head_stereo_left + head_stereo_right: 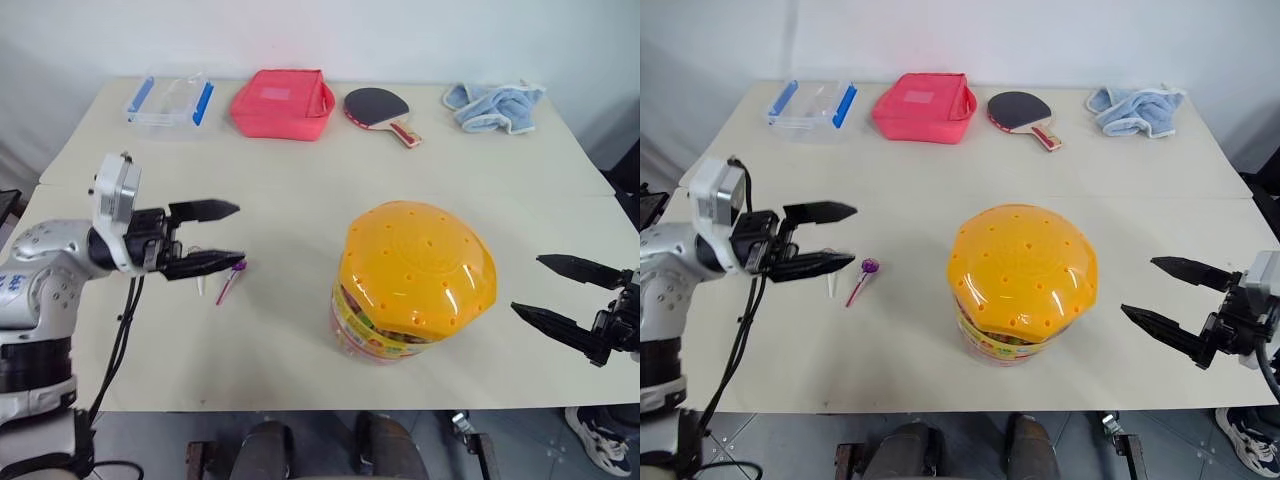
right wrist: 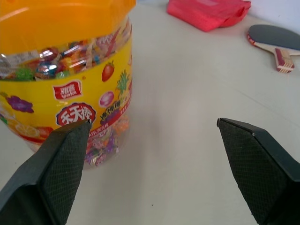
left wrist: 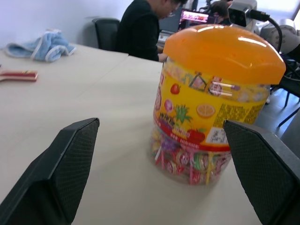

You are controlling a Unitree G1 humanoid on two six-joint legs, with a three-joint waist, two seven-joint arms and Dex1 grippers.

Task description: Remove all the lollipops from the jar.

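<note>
The jar (image 1: 415, 290), a clear tub with a yellow-red label and a holed orange domed lid, stands upright at the table's front middle. Wrapped lollipops (image 3: 187, 161) fill its lower part. A purple lollipop (image 1: 862, 279) on a pink stick lies on the table left of the jar, a small pale piece (image 1: 831, 286) beside it. My left gripper (image 1: 240, 232) hovers open and level just above and left of that lollipop, pointing toward the jar, holding nothing. My right gripper (image 1: 527, 283) hangs open and empty right of the jar, apart from it.
Along the table's far edge lie a clear box with blue clips (image 1: 168, 100), a red pouch (image 1: 283, 103), a table tennis paddle (image 1: 382, 112) and a blue cloth (image 1: 495, 105). A person (image 3: 140, 28) sits beyond the table's right side.
</note>
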